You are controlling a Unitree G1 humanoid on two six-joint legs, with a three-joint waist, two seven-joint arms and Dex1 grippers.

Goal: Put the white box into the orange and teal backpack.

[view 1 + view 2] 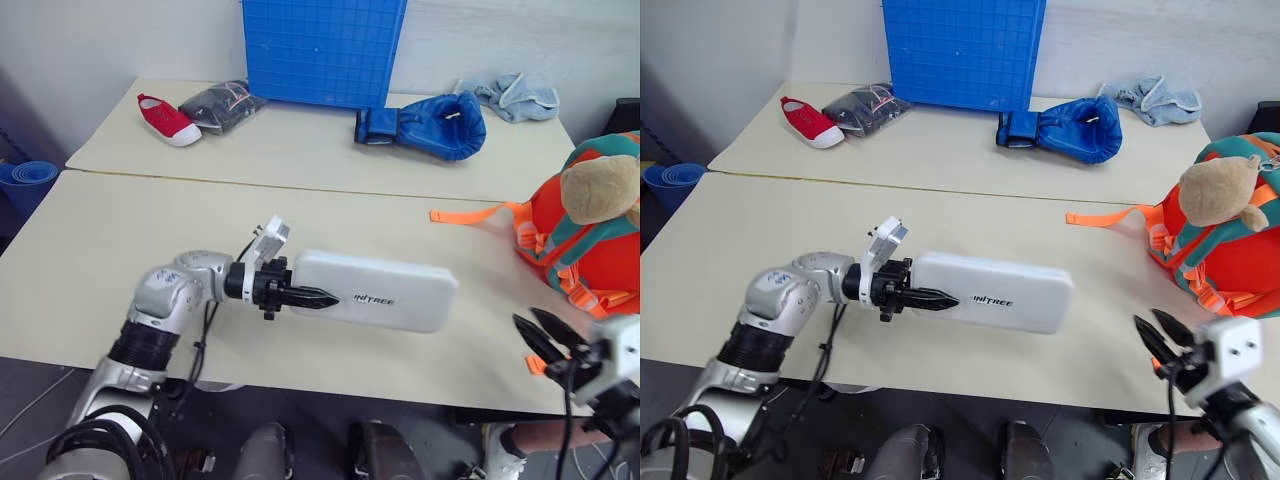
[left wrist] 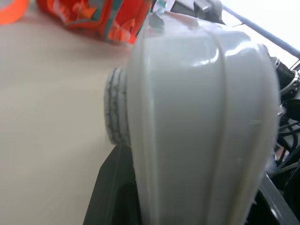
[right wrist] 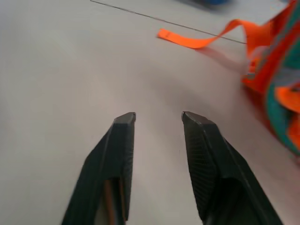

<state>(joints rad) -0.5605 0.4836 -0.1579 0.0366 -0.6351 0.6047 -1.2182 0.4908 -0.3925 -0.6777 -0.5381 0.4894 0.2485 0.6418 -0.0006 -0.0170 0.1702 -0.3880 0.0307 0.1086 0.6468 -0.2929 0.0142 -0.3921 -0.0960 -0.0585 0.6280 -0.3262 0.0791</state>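
Observation:
The white box (image 1: 385,290), a long flat case with dark lettering, hangs level just above the near table, and my left gripper (image 1: 310,297) is shut on its left end. Up close in the left wrist view, the white box (image 2: 201,117) sits between the fingers. The orange and teal backpack (image 1: 590,250) stands at the table's right edge, a tan plush toy (image 1: 600,188) on top and an orange strap (image 3: 197,40) trailing left. My right gripper (image 1: 540,335) is open and holds nothing, near the front right edge in front of the backpack; its fingers (image 3: 201,154) stand apart over bare tabletop.
On the far table stand a blue crate (image 1: 322,50), a blue boxing glove (image 1: 425,122), a red shoe (image 1: 167,120), a dark bag (image 1: 222,104) and a light blue cloth (image 1: 515,95). A seam (image 1: 200,180) divides the two tables.

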